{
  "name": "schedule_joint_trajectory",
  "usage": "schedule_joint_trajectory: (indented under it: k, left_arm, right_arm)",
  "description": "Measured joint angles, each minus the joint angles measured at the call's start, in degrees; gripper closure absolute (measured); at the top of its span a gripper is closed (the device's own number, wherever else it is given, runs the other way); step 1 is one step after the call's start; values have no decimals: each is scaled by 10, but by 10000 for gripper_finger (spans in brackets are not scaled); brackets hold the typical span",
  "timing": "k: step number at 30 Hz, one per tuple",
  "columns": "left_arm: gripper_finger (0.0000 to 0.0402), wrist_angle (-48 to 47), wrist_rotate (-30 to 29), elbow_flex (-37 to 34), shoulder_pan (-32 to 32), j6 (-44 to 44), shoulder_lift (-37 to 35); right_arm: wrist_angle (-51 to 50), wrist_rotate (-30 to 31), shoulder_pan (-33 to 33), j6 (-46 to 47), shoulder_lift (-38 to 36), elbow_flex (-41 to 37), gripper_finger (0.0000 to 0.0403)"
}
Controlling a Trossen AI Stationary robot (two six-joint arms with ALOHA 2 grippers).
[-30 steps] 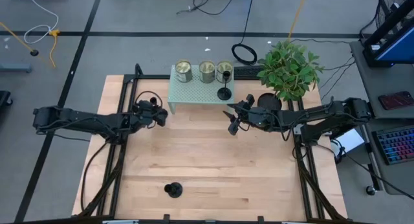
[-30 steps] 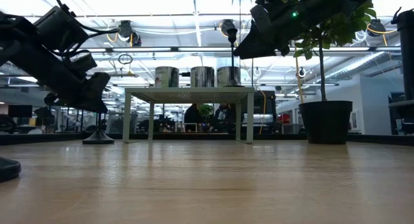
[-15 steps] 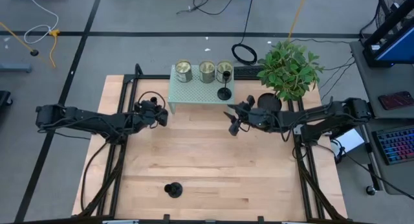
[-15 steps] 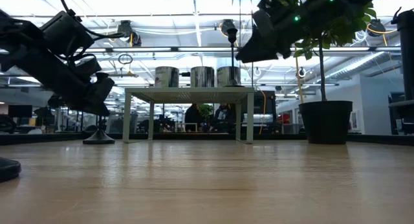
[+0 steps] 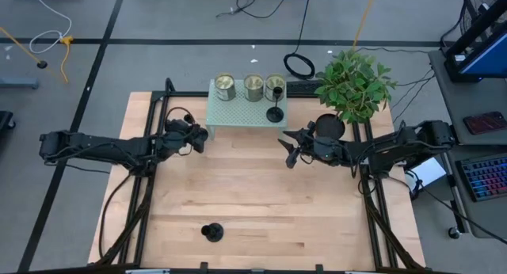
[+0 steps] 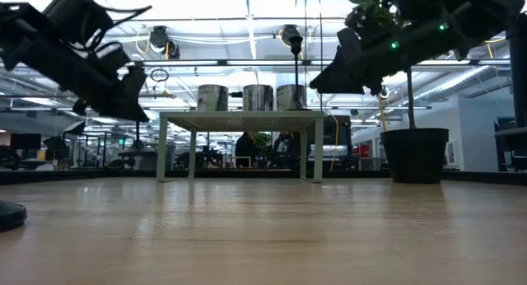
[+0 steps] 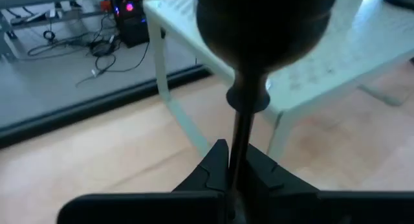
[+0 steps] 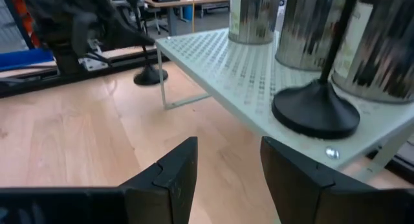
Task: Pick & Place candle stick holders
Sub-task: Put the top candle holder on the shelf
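1. Nearest of all, one black candle stick holder [image 5: 211, 232] stands upright by itself on the wooden worktop [image 5: 261, 203], close to the near edge and left of centre, well apart from both arms.
2. Farther in, on the left, the left pincer [image 5: 198, 137] hangs above the worktop just off the near-left corner of the pale green perforated stand [image 5: 238, 114]. The left wrist view shows its fingers [image 7: 217, 166] clamped on the thin stem of a second candle stick holder [image 7: 259, 30], whose cup points toward the stand.
3. In the low view this held holder's round base [image 6: 136, 160] hangs clear of the worktop, left of the stand's legs.
4. On the right, at about the same depth, the right pincer [image 5: 291, 150] hovers over the worktop just near and right of the stand, its fingers [image 8: 171, 172] apart with nothing between them.
5. Farther still, a third candle stick holder [image 5: 275, 109] stands upright on the stand's right end, its base [image 8: 315, 112] resting near the near edge.
6. Behind it, three greenish-gold cans [image 5: 253, 87] line the far side of the stand.
7. A potted plant [image 5: 352, 88] sits at the far right corner.
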Motion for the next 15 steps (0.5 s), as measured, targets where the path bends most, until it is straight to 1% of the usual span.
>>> schedule_joint_trajectory:
  k: [4,6,9,11,15]
  left_arm:
    - [389,-59,-4,41,-12,19,-23]
    - [389,-109,-8,70,-19,23,-29]
    - [389,-198,-31,116,-29,13,-30]
    - [389,-240,-41,144,-36,10,-30]
    - [389,-240,-29,189,-53,43,-30]
  right_arm:
    - [0,0,0,24,0,-11,238]
    - [0,0,0,34,0,-15,238]
    - [-1,0,0,57,0,-21,238]
    - [0,-1,0,73,0,-24,238]
    - [-3,-1,0,93,0,-27,238]
